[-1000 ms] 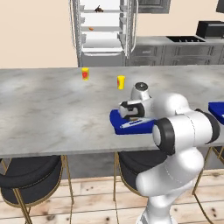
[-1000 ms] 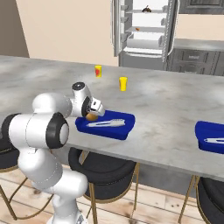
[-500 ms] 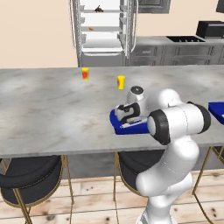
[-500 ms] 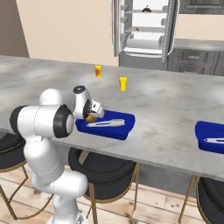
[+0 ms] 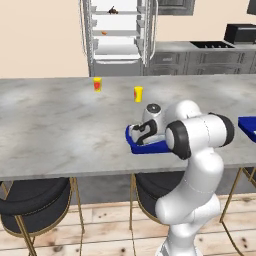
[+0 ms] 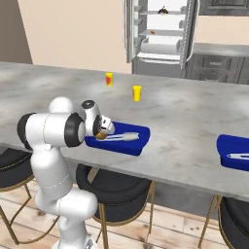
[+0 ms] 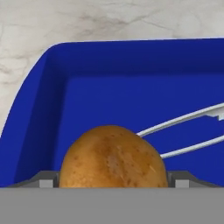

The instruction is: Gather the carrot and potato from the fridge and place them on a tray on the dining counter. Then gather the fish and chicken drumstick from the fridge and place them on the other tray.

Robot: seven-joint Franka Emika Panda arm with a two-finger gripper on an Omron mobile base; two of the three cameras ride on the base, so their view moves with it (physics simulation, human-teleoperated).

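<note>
Potato (image 7: pixel 113 156) in claw (image 7: pixel 113 180); tongs (image 7: pixel 188 133) beside.

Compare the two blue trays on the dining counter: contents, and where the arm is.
The near tray holds a potato and white tongs; the far tray shows only tongs. The gripper is over the near tray, with the potato between its fingers; nothing hovers over the far tray. Both are blue, rimmed, and sit on the grey counter.
</note>
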